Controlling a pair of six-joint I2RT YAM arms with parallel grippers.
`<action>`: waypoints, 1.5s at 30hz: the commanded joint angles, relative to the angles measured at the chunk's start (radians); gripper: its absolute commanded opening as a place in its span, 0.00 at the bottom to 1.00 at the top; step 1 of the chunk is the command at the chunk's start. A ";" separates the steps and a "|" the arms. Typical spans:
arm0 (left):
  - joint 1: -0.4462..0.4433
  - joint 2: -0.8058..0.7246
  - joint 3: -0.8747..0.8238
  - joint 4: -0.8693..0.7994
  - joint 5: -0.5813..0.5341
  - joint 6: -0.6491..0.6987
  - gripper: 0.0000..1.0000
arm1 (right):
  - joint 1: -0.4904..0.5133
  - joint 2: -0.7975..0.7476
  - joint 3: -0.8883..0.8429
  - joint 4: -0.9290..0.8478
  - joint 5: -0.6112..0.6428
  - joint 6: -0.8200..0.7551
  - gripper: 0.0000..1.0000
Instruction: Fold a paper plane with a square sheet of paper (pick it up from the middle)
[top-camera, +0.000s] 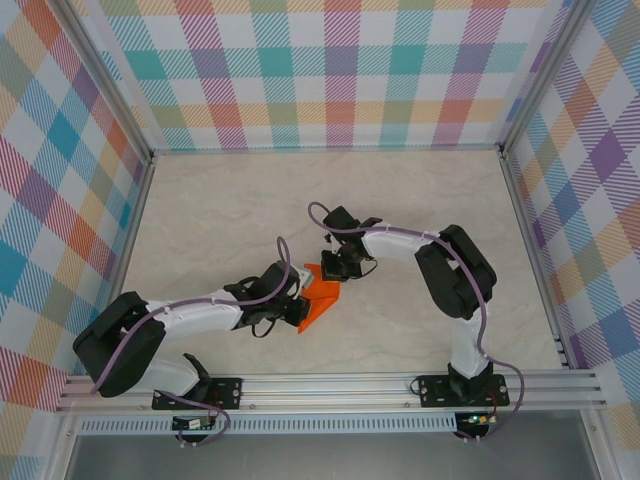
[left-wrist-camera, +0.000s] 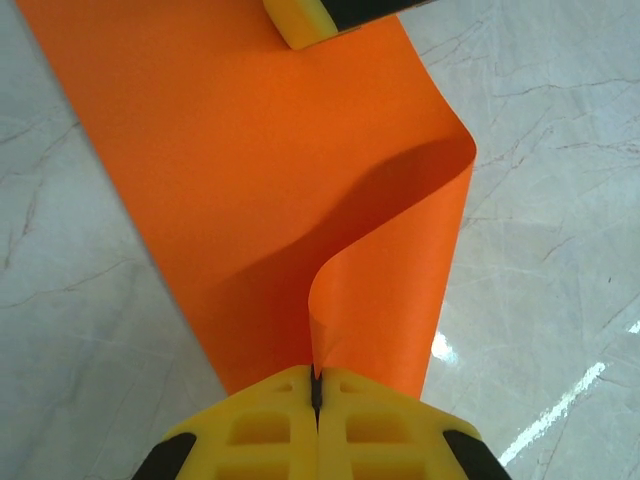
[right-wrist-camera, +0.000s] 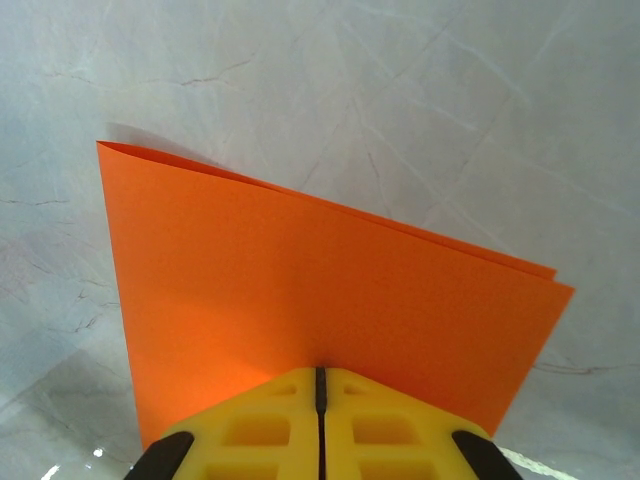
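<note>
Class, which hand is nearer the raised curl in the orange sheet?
Left. The left hand pinches the sheet right where the curl rises; the right hand grips the sheet's opposite end.

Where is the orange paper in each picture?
Top view: orange paper near the middle of the table.
Left wrist view: centre, curling, pinched by the left tool at the bottom.
Right wrist view: centre, folded double, pinched by the right tool at the bottom.
Shared landmark: the marbled table under it.
</note>
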 joint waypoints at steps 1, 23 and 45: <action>0.013 0.019 0.039 -0.027 0.000 -0.003 0.02 | -0.003 0.032 0.000 -0.056 0.011 -0.009 0.08; 0.023 0.049 0.047 -0.058 -0.052 -0.026 0.02 | -0.003 0.030 -0.010 -0.058 0.013 0.011 0.08; 0.023 0.092 0.044 -0.012 -0.009 -0.026 0.05 | -0.003 0.039 -0.021 -0.052 0.013 0.022 0.09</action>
